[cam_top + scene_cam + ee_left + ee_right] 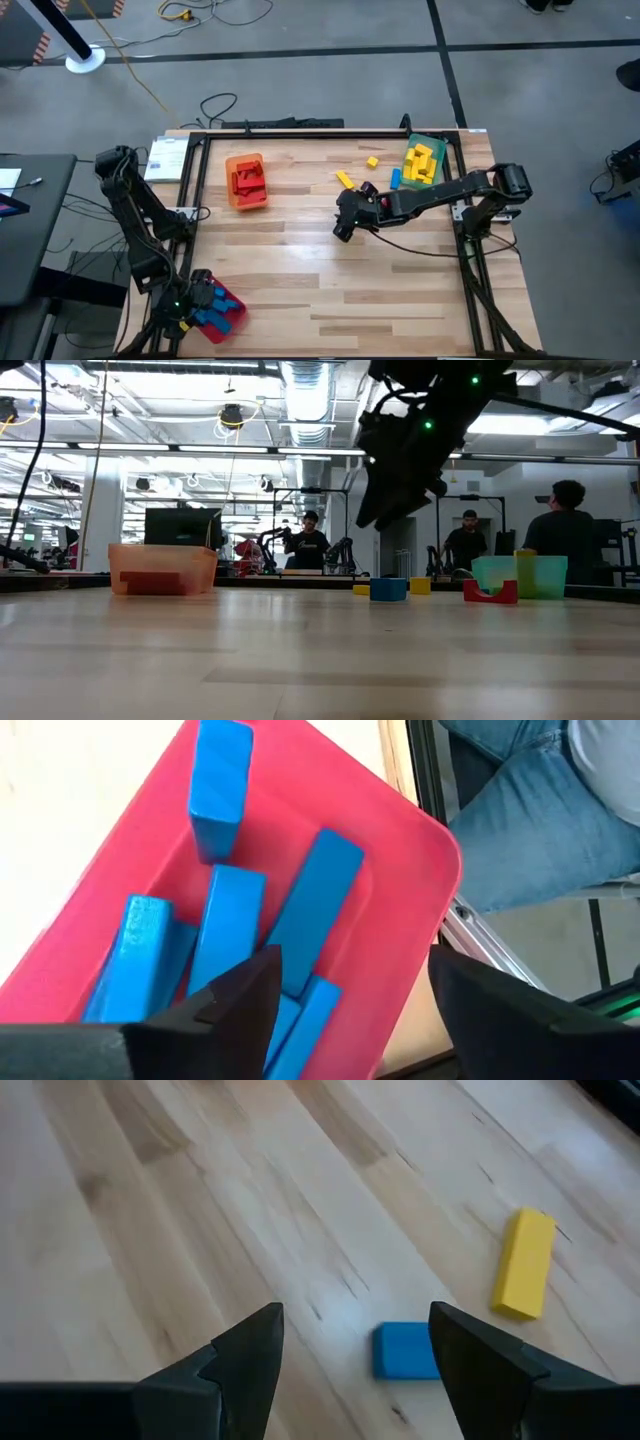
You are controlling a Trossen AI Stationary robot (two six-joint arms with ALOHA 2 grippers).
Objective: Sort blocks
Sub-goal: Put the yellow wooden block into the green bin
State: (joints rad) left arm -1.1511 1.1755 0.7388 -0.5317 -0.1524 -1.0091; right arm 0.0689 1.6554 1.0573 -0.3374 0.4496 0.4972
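While my left hand (345, 1010) hangs over the red tray (400, 870) at the near left corner of the table (330, 280), its fingers (245, 1005) stand well apart with nothing between them, and I count at least six blue blocks (225, 925) lying loose in that tray below (one of them leans up against the far wall, the rest overlap in a heap). My right hand (355, 1355) hovers above the middle of the table, fingers (250, 1350) spread wide and touching nothing; just beyond them a single blue block (403, 1350) lies flat on the wood, and a yellow block (524, 1263) lies a little farther off. From above I can make out the orange tray (246, 182) toward the far left with a pile of red blocks (246, 178) in it (too tangled to count), and the green tray (440, 150) at the far right holding a heap of yellow blocks (420, 163), also beyond counting. Loose on the table near the green tray I count two yellow blocks (345, 180), one blue block and a small red piece (490, 592) beside my right hand. People stand in the room behind the table.
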